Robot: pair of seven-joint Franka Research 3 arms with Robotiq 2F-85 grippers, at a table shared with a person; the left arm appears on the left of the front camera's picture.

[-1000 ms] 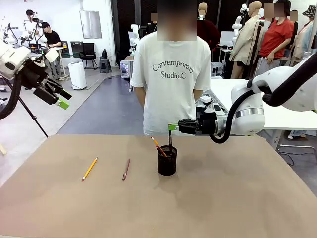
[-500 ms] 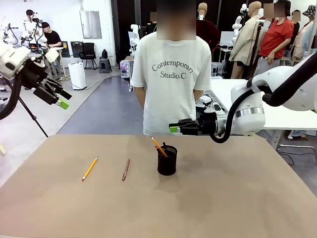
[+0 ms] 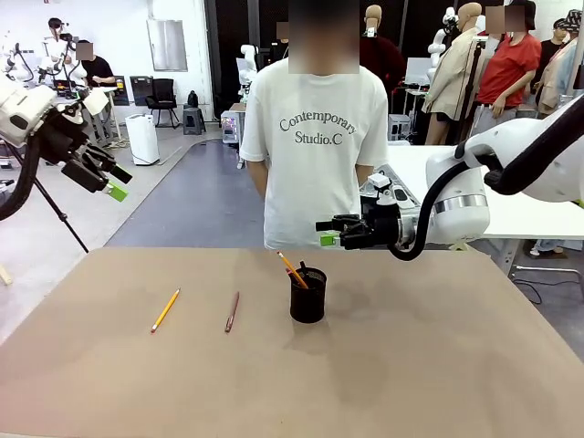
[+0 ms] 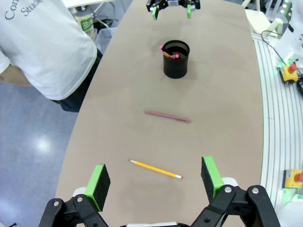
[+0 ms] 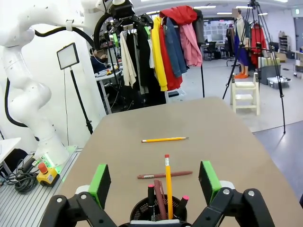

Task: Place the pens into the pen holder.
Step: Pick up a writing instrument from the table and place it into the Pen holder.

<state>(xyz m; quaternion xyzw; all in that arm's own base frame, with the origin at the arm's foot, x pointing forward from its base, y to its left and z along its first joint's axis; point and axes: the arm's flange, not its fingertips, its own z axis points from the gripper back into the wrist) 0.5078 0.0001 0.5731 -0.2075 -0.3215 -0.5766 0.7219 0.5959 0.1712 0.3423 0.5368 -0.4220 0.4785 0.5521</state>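
Front view: a person (image 3: pixel 315 137) stands at the far edge of the surface (image 3: pixel 438 365), just behind the pen holder (image 3: pixel 308 295). Several pens stand in the holder, with an orange pencil (image 3: pixel 290 268) leaning left. A yellow pencil (image 3: pixel 165 310) and a reddish-brown pen (image 3: pixel 232 311) lie to its left, apart. The right hand (image 3: pixel 325 232) hovers spread just above the holder. The left hand (image 3: pixel 117 182), also spread, hangs high off the left side.

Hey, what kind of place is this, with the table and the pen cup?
Probably a robotics lab or test workshop. A yellow emergency-stop box sits beside the brown table, a light panel stands on a pole, and a rack of clothes stands behind.
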